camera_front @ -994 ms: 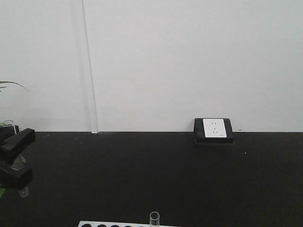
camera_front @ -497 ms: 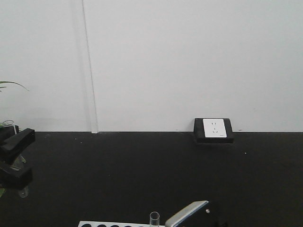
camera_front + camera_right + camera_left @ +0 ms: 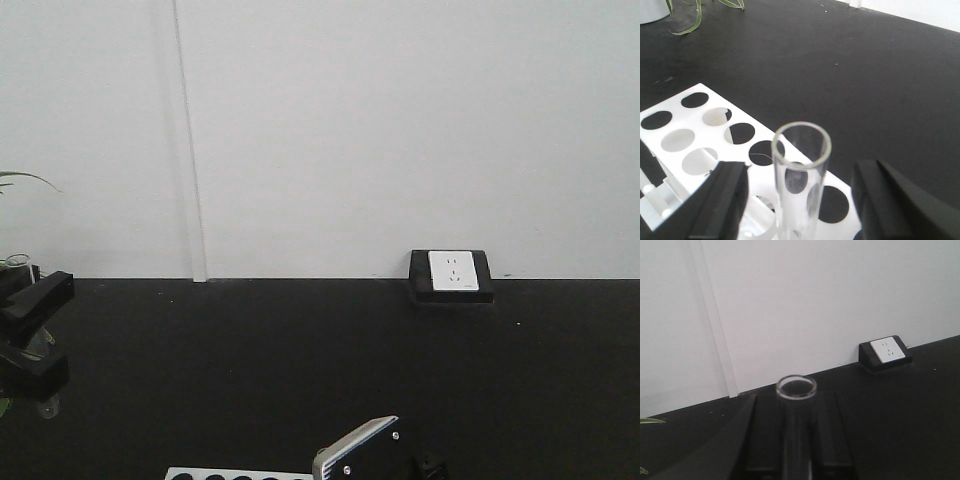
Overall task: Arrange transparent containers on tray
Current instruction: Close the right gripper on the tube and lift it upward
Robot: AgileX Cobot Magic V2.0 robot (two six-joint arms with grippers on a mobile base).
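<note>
At the near edge of the black table (image 3: pixel 300 350), something has just happened. A second ago a lone test tube (image 3: pixel 799 172) stood in plain sight in the white rack (image 3: pixel 685 135). Now, from the front, the right arm has swung in and hides it.

From that arm's own wrist view, the right tool (image 3: pixel 800 197) is spread wide, with one dark finger (image 3: pixel 720 200) on either side of the glass. Neither finger is touching the tube, so it has hold of nothing. The tube stands upright in a rack hole, about midway between the fingers, its flared rim above them. To my eye this is the approach to a pick, and a straight closing would catch the tube below the rim.

Over at the left edge, the left tool (image 3: pixel 38 335) hangs above the table. It looks clamped on a second tube (image 3: pixel 796 440), held upright with its rim clear of the fingers. I can't see the contact itself clearly. The tray is the white rack itself, so just one of the two tubes is on it now.
</note>
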